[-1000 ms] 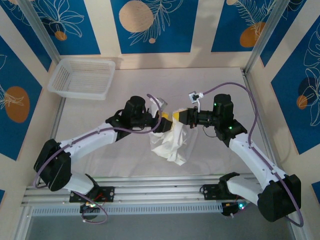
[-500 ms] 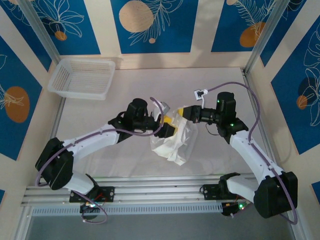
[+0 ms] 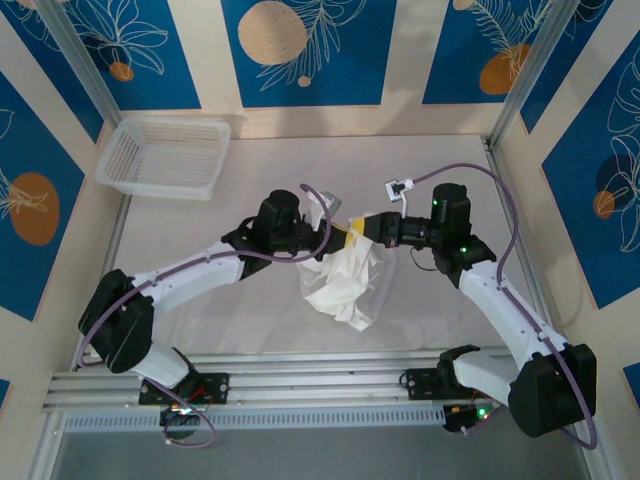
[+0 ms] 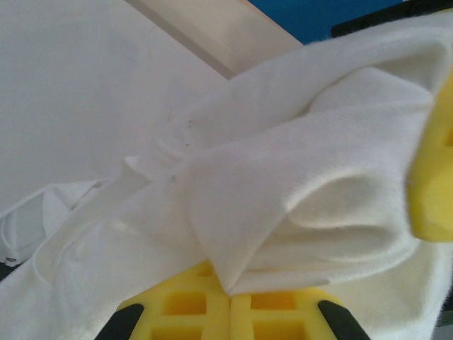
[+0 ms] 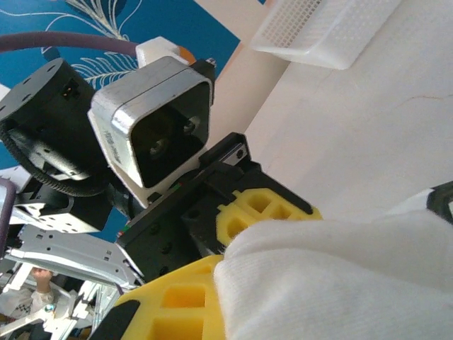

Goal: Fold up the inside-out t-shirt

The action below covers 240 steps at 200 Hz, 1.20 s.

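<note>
Above the middle of the table (image 3: pixel 180 220), left tool (image 3: pixel 324 238) and right tool (image 3: pixel 353 232) meet nearly tip to tip, both clamped on the inside-out t-shirt (image 3: pixel 345 285), which hangs bunched between them, trailing toward the near edge.

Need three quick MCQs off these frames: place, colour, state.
1. Where on the table is the white plastic mesh basket? A far-left corner; B near-right edge; C centre.
2. The gripper finger pads are: A red; B yellow; C green.
3. The white cloth t-shirt is: A spread flat; B in the basket; C bunched, clamped by left gripper and right gripper.
A: top view shows it by the back-left walls. B: wrist views show yellow pads. C: cloth hangs crumpled between both shut grippers.
</note>
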{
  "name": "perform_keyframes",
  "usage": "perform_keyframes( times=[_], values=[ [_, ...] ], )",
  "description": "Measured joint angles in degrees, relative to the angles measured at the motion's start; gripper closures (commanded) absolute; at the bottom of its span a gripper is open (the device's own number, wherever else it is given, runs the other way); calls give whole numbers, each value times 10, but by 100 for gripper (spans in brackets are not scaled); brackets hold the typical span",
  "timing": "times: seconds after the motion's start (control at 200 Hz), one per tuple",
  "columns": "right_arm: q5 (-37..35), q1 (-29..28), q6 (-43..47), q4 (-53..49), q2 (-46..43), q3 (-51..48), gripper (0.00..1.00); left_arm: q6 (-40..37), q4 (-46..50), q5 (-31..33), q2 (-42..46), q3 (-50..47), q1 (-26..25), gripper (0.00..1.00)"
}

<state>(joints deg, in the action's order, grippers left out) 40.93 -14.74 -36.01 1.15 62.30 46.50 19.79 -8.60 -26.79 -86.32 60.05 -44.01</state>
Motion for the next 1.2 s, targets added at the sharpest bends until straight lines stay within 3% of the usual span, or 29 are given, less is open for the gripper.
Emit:
perform_keyframes(
  times=[0.225,0.285,0.41,0.52,0.605,0.68,0.75,0.795,0.905,1.02,1.095,1.135,1.175,1.2],
  values=[
    [-59,61,96,-77,51,-6,100,94,48,-87,11,36,31,100],
    [-55,57,117,-99,87,-2,86,112,69,-93,14,45,36,100],
    [-94,63,134,-156,118,3,67,131,128,-105,22,56,42,100],
    [-166,67,117,-210,68,9,55,134,176,-83,28,94,42,100],
    [-226,53,92,-223,-29,9,58,143,187,-54,34,107,42,100],
    [-281,1,63,-217,-121,9,63,152,189,-32,35,110,41,100],
    [-336,-92,28,-210,-173,11,60,161,200,-9,34,114,41,100],
    [-374,-159,8,-200,-181,11,52,166,211,11,31,122,40,100],
    [-480,-321,-27,-150,-143,1,20,183,235,69,26,154,31,100],
    [-570,-381,-31,-94,-51,0,11,202,246,125,25,181,17,100],
    [-643,-384,-34,-70,10,1,11,219,250,162,25,193,-1,100],
    [-678,-379,-31,-58,36,1,17,233,252,181,25,195,-12,100],
    [-702,-369,-26,-44,57,1,32,247,256,200,25,195,-22,100],
    [-712,-360,-19,-37,67,1,48,254,258,210,25,195,-28,100]
  ],
)
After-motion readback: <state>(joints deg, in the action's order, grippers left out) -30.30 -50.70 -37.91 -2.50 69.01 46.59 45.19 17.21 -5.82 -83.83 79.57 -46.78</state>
